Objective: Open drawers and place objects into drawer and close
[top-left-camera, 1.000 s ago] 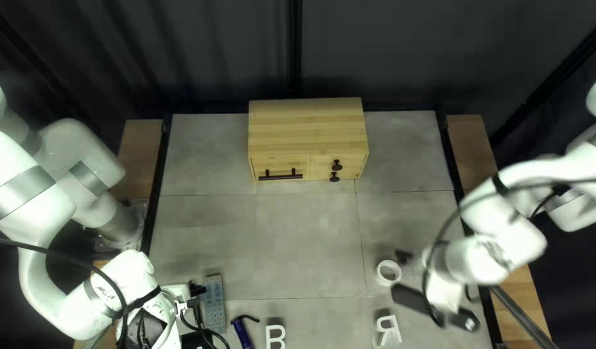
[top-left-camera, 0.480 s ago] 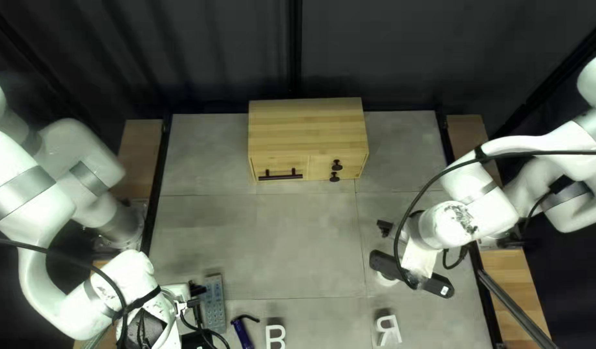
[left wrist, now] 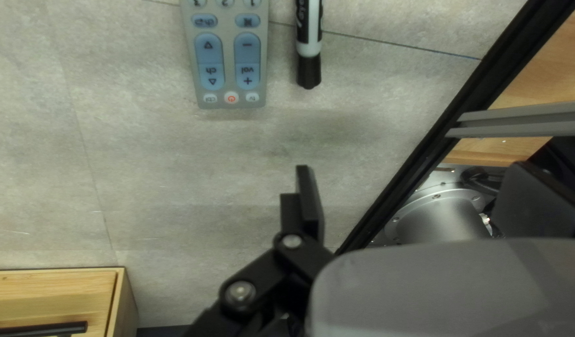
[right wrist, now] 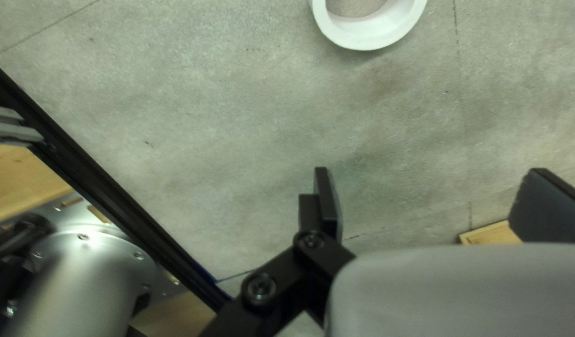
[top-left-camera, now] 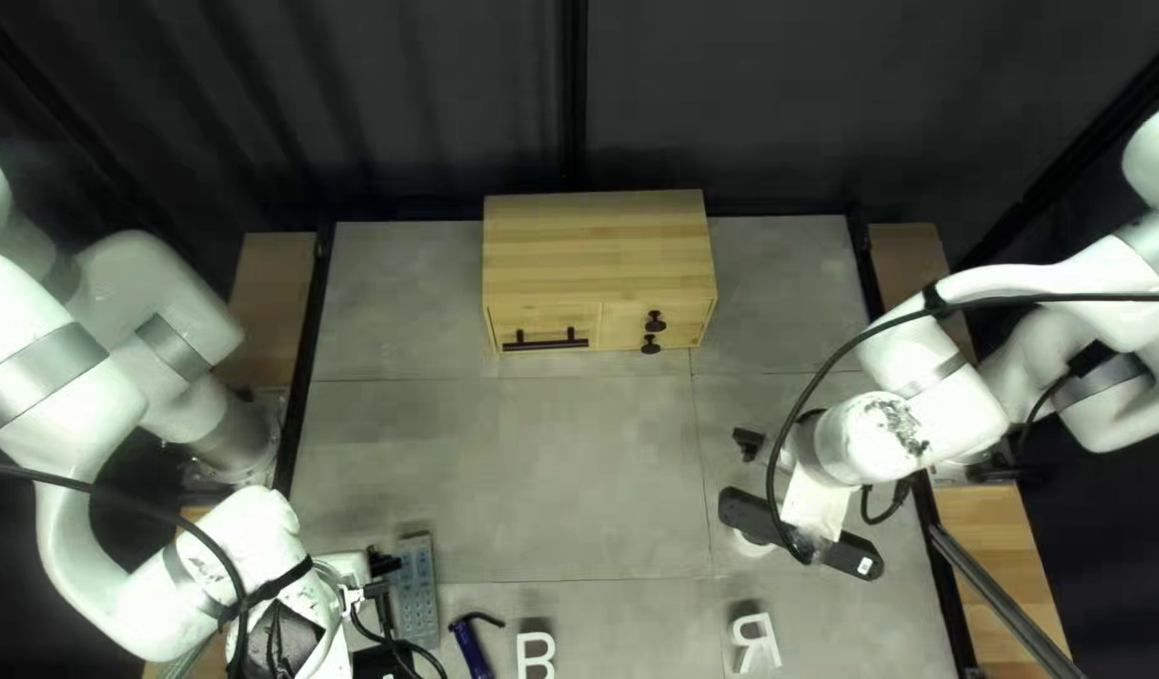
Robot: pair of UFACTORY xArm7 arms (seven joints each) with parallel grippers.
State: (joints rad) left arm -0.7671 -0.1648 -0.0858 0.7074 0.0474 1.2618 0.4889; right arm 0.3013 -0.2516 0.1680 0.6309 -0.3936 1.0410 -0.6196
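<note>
Two white jointed arms stand at the grey tabletop (top-left-camera: 579,465), one on each side. Leftmost, the left tool (top-left-camera: 381,563) is released: its two black fingers stand wide apart and grip nothing. Ahead of it in the left wrist view lies one black-and-white marker with a black cap (left wrist: 308,68), just beside but apart from one grey remote control with pale blue buttons (top-left-camera: 418,591).

Right of the remote in the top left view is one blue rod-like thing with a black curved end (top-left-camera: 474,651), partly cut off by the near border. Next along lies the first of two white letter-shaped pieces (top-left-camera: 535,654).

One light wooden cabinet (top-left-camera: 598,239) stands at the tabletop's far side, well apart from these small objects. Its drawer fronts are closed, with one dark bar handle (top-left-camera: 545,341) at the left and two round dark knobs (top-left-camera: 655,322) at the right.

Farther right is one white ring (top-left-camera: 748,545), partly hidden under the right arm, with the second letter-shaped piece (top-left-camera: 755,641) nearer the near edge. The right tool (top-left-camera: 753,445) is released too, both fingers spread wide and holding nothing; the ring is ahead of it, not touched.
</note>
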